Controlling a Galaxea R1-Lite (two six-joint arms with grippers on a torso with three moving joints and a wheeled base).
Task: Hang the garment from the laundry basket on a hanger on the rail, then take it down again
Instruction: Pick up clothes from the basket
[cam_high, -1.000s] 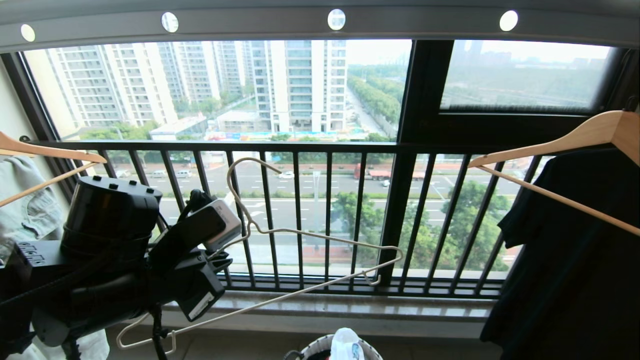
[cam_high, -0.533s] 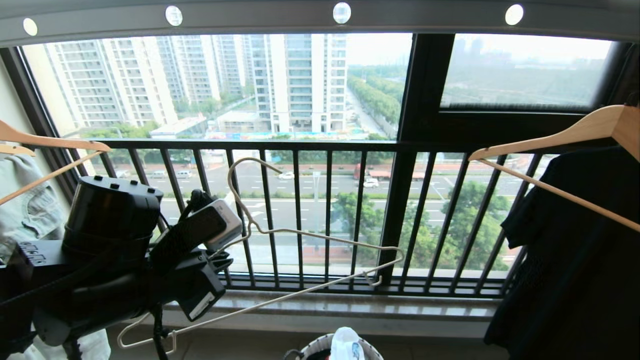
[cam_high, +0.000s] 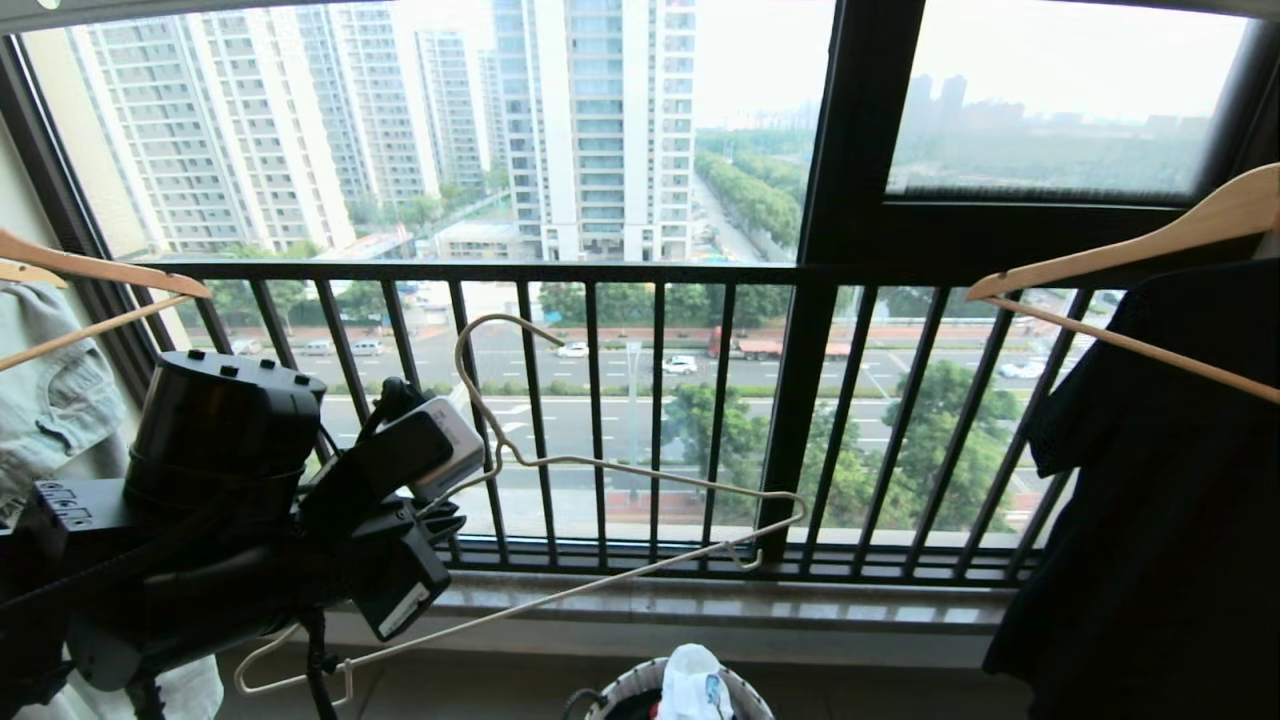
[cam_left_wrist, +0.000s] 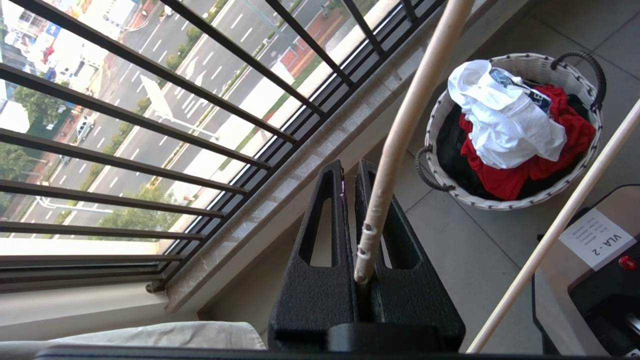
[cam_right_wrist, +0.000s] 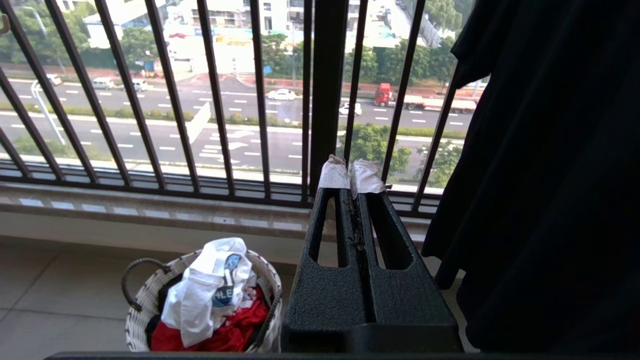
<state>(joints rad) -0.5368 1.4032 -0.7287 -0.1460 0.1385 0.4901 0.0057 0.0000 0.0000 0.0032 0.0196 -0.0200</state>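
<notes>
Left tool (cam_left_wrist: 369, 235) clamps tight on the cream wire hanger (cam_high: 600, 465) before the window guard (cam_high: 600, 420); right tool (cam_right_wrist: 352, 182), pressed together and empty, points at the bars. On the floor, the woven laundry basket (cam_left_wrist: 520, 202) holds the crumpled white garment (cam_left_wrist: 505, 120) atop red cloth (cam_left_wrist: 545, 165).
</notes>
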